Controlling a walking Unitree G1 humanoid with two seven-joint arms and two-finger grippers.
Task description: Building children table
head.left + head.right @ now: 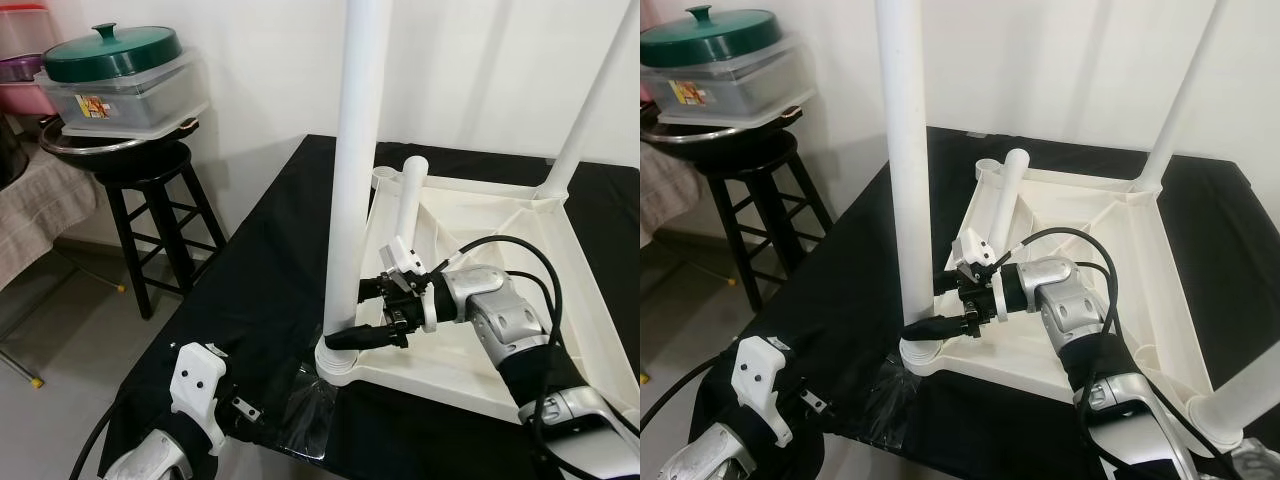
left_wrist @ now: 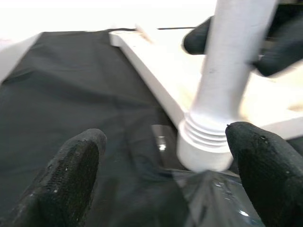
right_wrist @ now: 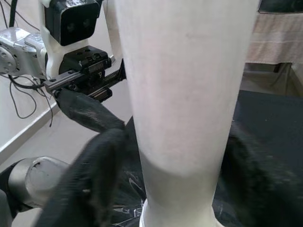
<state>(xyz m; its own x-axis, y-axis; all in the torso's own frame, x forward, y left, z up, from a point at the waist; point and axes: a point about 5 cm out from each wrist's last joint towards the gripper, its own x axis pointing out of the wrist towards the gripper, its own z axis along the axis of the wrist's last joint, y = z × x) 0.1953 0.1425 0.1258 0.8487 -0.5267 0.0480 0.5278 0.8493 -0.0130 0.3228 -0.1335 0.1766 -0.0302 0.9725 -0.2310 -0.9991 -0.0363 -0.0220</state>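
A white plastic table (image 1: 500, 300) lies upside down on a black cloth. One white leg (image 1: 355, 150) stands upright in the near-left corner socket (image 1: 340, 365). My right gripper (image 1: 347, 315) is shut on this leg just above the socket, with one black finger on each side of it (image 3: 94, 161). My left gripper (image 2: 165, 179) is raised at the cloth's front-left corner, open, and points at the ribbed base of the leg (image 2: 206, 142) without touching it. Another white leg (image 1: 408, 200) lies across the table's underside. A further leg (image 1: 590, 100) stands in the far right corner.
A black stool (image 1: 150, 170) at the left carries a metal pan, a clear plastic box and a green lid (image 1: 110, 50). Clear plastic film (image 1: 310, 410) lies on the cloth by the socket. The cloth's edge (image 1: 200, 290) drops to a grey floor.
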